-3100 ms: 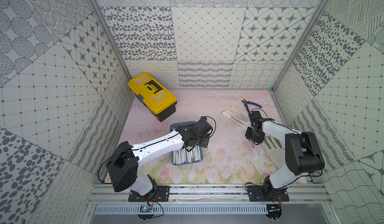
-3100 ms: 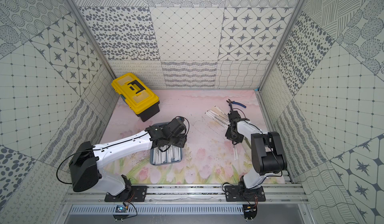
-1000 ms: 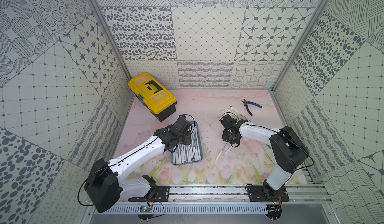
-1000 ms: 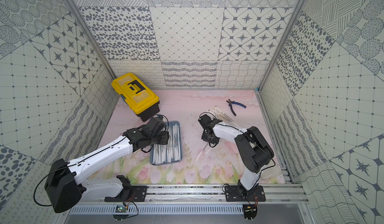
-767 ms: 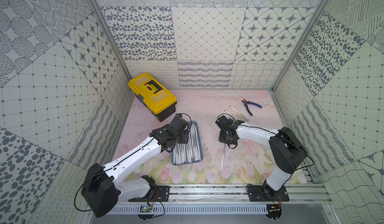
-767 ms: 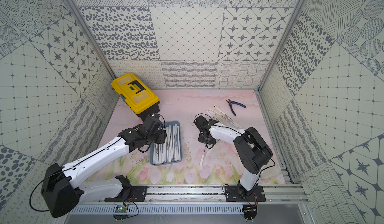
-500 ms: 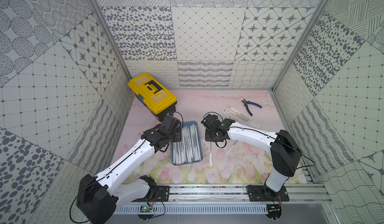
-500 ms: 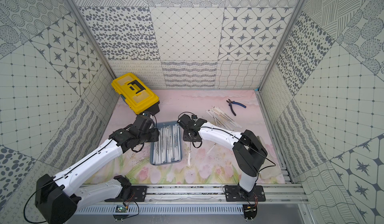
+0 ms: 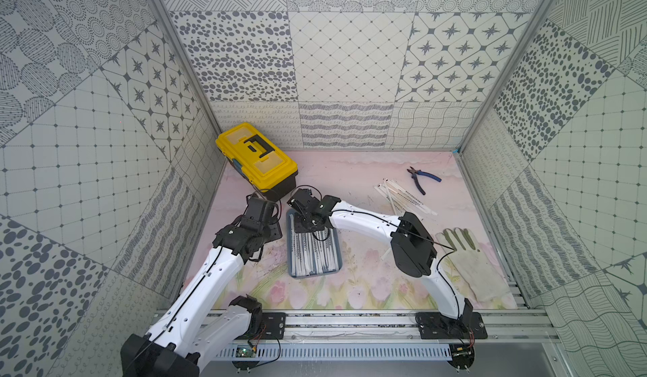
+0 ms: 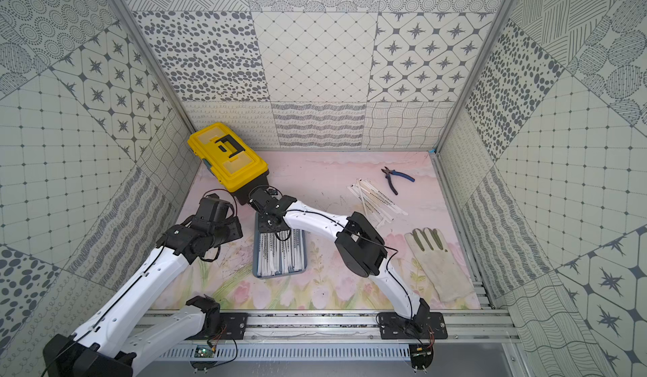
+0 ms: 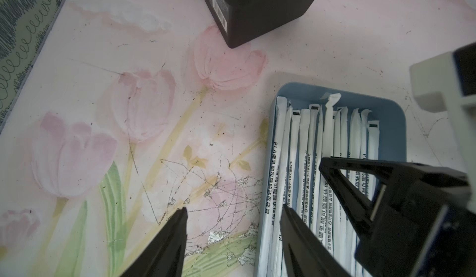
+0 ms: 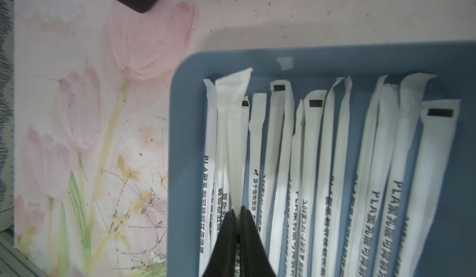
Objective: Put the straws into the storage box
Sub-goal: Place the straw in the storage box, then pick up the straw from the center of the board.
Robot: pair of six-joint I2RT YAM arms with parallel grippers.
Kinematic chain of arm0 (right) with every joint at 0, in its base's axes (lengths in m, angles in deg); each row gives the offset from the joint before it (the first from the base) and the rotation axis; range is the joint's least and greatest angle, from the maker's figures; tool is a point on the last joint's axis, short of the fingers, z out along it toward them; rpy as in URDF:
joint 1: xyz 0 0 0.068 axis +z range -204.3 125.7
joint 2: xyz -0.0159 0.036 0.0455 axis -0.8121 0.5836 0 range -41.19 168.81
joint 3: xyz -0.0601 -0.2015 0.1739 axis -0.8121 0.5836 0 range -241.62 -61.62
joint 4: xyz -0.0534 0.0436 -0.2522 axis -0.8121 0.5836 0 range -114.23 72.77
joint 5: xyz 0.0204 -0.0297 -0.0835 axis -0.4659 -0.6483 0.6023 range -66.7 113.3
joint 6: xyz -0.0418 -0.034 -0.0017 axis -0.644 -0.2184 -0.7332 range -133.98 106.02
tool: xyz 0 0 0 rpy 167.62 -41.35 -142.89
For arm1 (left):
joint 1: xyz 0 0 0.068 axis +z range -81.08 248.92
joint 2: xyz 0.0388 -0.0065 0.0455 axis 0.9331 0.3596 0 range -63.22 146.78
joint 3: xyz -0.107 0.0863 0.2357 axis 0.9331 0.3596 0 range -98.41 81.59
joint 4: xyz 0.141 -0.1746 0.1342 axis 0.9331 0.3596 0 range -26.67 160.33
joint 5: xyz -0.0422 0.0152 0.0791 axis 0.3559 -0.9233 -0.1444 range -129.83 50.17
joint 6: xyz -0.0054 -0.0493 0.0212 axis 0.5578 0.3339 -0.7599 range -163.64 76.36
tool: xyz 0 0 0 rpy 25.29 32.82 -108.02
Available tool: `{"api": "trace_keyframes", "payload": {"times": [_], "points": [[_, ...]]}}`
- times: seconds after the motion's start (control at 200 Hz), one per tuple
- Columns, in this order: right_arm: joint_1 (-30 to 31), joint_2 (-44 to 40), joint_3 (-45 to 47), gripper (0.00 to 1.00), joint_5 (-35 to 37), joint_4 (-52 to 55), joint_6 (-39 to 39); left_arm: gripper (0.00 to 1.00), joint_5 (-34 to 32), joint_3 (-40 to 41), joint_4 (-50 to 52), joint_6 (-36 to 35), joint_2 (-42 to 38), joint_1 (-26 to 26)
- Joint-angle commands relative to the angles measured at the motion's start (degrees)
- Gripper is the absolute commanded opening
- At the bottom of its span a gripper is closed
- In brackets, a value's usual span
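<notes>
The storage box (image 9: pixel 335 257) (image 10: pixel 304 252) is a blue-grey tray in the middle of the mat, with several white-wrapped straws (image 9: pixel 313 256) (image 10: pixel 278 254) lying lengthwise in it. My right gripper (image 9: pixel 310 226) (image 10: pixel 271 221) hangs over its far end. In the right wrist view this gripper (image 12: pixel 238 211) is shut on one straw (image 12: pixel 234 123), whose end sticks out over the box's straws (image 12: pixel 332 160). My left gripper (image 9: pixel 275 231) (image 11: pixel 234 210) is open and holds nothing. It hangs to the left of the box. More loose straws (image 9: pixel 402 196) (image 10: pixel 376 198) lie at the back right.
A yellow toolbox (image 9: pixel 257 154) (image 10: pixel 227 156) stands close behind the box, and its black base (image 11: pixel 257 5) shows in the left wrist view. Blue-handled pliers (image 9: pixel 422 179) lie beyond the loose straws. A pale work glove (image 9: pixel 469 263) lies at the front right.
My right arm has swung left from beside the loose pile to over the box, carrying a straw. My left arm has drawn back off the box to its left side.
</notes>
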Motion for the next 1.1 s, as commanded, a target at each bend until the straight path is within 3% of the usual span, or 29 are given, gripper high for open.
{"api": "trace_keyframes", "payload": {"times": [0.0, 0.22, 0.345, 0.44, 0.555, 0.66, 0.835, 0.951, 1.096], "points": [[0.8, 3.4, -4.3, 0.08, -0.4, 2.3, -0.8, 0.62, -0.3, 0.1, 2.0, 0.7, -0.4, 0.9], [1.0, 7.2, -6.9, 0.09, -0.4, 2.6, 0.0, 0.61, 1.3, 0.3, 0.9, 0.7, -0.1, 0.9], [0.9, 6.3, -7.5, 0.2, -1.5, 3.7, 0.5, 0.61, 2.4, 0.3, 0.8, 0.8, -0.1, 0.9], [0.6, 0.7, -2.5, 0.24, -2.9, 1.7, 2.0, 0.6, 2.9, -0.3, 0.9, 0.6, -0.1, 0.9], [-0.9, -10.6, 10.4, 0.27, -1.5, -2.6, 3.9, 0.59, 3.6, -1.6, 0.7, 0.1, 0.3, -0.4], [-4.7, -22.0, 25.7, 0.3, 1.1, -3.8, 5.5, 0.59, 4.8, -3.4, -1.4, -1.4, 3.0, -6.5], [-14.6, -38.9, 50.6, 0.42, 7.6, -2.7, 6.9, 0.6, 3.2, -5.7, -8.2, -4.7, 10.9, -24.1], [-22.8, -45.7, 60.2, 0.42, 7.5, -2.8, 5.9, 0.6, 1.7, -8.1, -10.7, -5.0, 17.6, -31.3], [-30.7, -47.2, 64.1, 0.41, 7.0, -5.2, 2.0, 0.61, 3.0, -11.4, -12.9, -4.3, 24.6, -34.9]]}}
